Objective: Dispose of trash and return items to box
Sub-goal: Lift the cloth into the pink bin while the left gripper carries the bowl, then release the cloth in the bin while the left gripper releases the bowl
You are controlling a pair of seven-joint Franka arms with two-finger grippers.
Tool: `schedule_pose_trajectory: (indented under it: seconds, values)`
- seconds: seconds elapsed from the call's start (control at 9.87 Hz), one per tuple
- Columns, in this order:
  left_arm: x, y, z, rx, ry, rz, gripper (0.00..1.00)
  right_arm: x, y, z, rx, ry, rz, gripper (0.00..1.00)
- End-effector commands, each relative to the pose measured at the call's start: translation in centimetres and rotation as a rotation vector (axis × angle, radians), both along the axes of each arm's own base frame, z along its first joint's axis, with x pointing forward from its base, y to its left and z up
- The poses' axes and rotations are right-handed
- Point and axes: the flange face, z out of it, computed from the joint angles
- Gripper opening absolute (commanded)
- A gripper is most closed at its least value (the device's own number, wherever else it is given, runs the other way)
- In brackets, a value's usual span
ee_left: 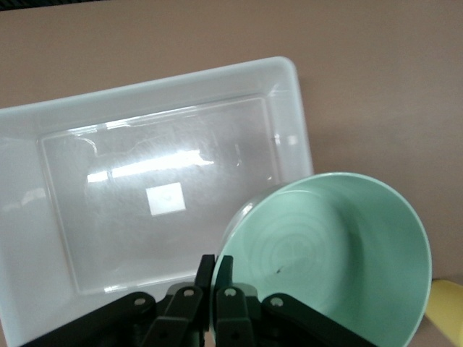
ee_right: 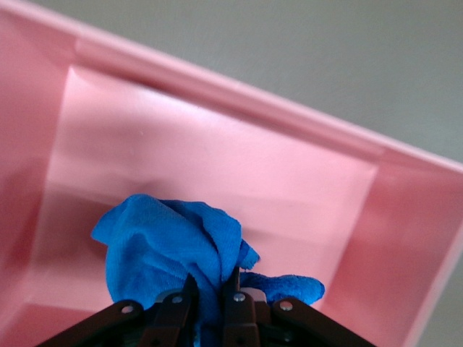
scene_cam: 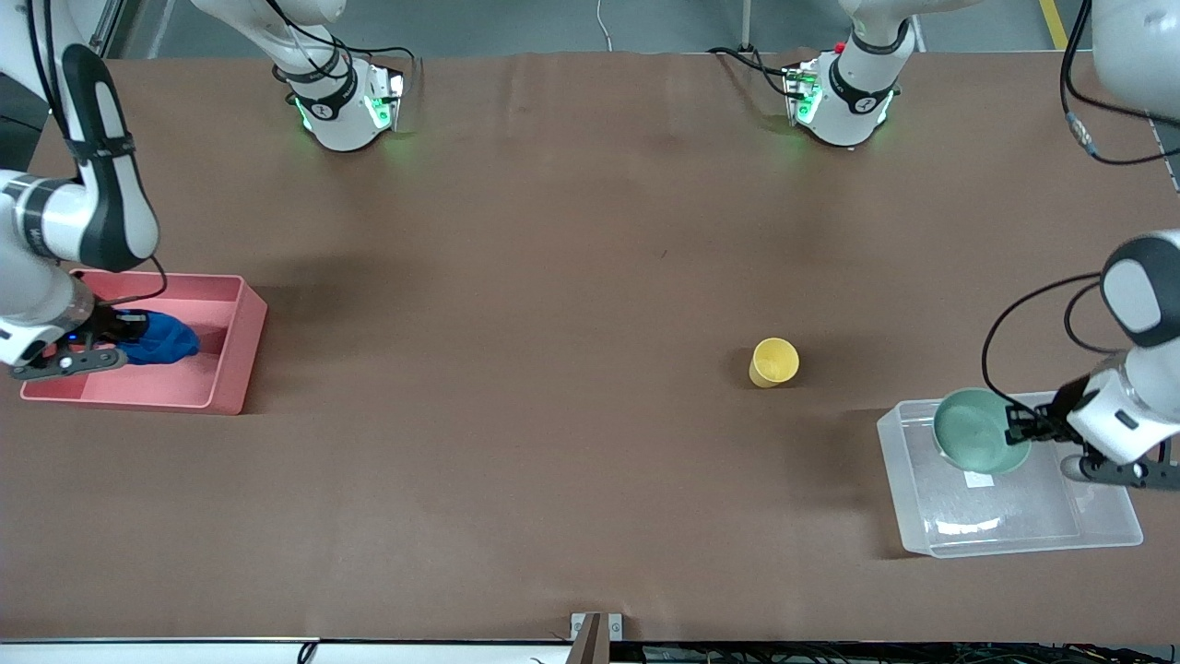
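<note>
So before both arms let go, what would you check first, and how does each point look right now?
1. Right gripper shut on the blue cloth: ok.
2. Cloth over the pink bin: ok.
3. Left gripper shut on the mint-green bowl rim: ok.
4. Bowl over the clear plastic tub: ok.
5. Bowl resting on the tub floor: cannot tell.
6. Yellow cup in the tub: not ok, it stands on the table.

I lose the yellow cup [ee_left: 450, 309] at the left wrist view's four-o'clock edge; blue cloth [ee_right: 170, 246] hides a small part of the pink bin's [ee_right: 217, 144] floor.
</note>
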Motion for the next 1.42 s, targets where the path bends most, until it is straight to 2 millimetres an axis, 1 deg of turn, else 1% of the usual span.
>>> schedule_pose_trajectory:
  seconds: [0.0,0.1,0.2,0.3,0.41,0.51,0.61,0.71,0.81,0.91,1.01,1.11,1.22,1.32]
  values:
    - [2.5,2.1,-6.4,0.012,0.019,-0.007,0.0,-1.7,0.5,-3.5,0.01,-0.03,0.023,0.75]
    - [2.7,3.2,-8.5,0.016,0.005,0.004,0.0,-1.6,0.5,-3.4,0.021,-0.033,0.0,1.0]
    - [2.8,4.2,-10.4,0.018,-0.007,0.003,0.0,-1.2,0.8,-2.8,0.041,-0.046,-0.034,1.0]
    - [2.8,4.7,-11.9,0.019,-0.013,0.012,0.01,-0.5,1.6,-0.4,0.055,-0.047,-0.051,1.0]
    - [2.8,4.7,-13.8,0.017,-0.01,0.025,0.01,-0.1,2.0,3.8,0.067,-0.034,-0.111,1.0]
    - [2.9,4.7,-14.9,0.017,-0.024,0.032,0.02,0.5,2.8,8.2,0.079,-0.034,-0.183,1.0]
    - [2.8,4.6,-15.9,0.015,-0.015,0.032,0.04,0.5,4.1,12.7,0.134,-0.068,-0.277,1.0]
    - [2.6,4.5,-16.6,0.013,-0.006,0.034,0.07,0.1,5.5,16.8,0.181,-0.092,-0.335,1.0]
    - [2.7,4.4,-16.3,0.011,-0.01,0.046,0.27,-0.1,8.5,20.8,0.194,-0.094,-0.366,1.0]
    - [2.9,4.1,-15.5,0.016,-0.018,0.043,0.65,-0.6,10.4,24.7,0.194,-0.083,-0.424,1.0]
    - [3.3,4.1,-12.2,0.023,-0.056,0.043,0.87,-0.9,10.8,28.5,0.204,-0.073,-0.448,1.0]
    - [2.9,4.0,-9.8,0.025,-0.068,0.038,0.93,-1.2,10.9,32.7,0.214,-0.071,-0.448,1.0]
    - [2.4,3.5,-6.6,0.026,-0.076,0.03,0.95,-1.7,11.2,37.6,0.213,-0.09,-0.455,1.0]
    - [1.7,1.8,-2.7,0.024,-0.067,0.006,0.95,-1.9,11.3,40.8,0.212,-0.13,-0.447,1.0]
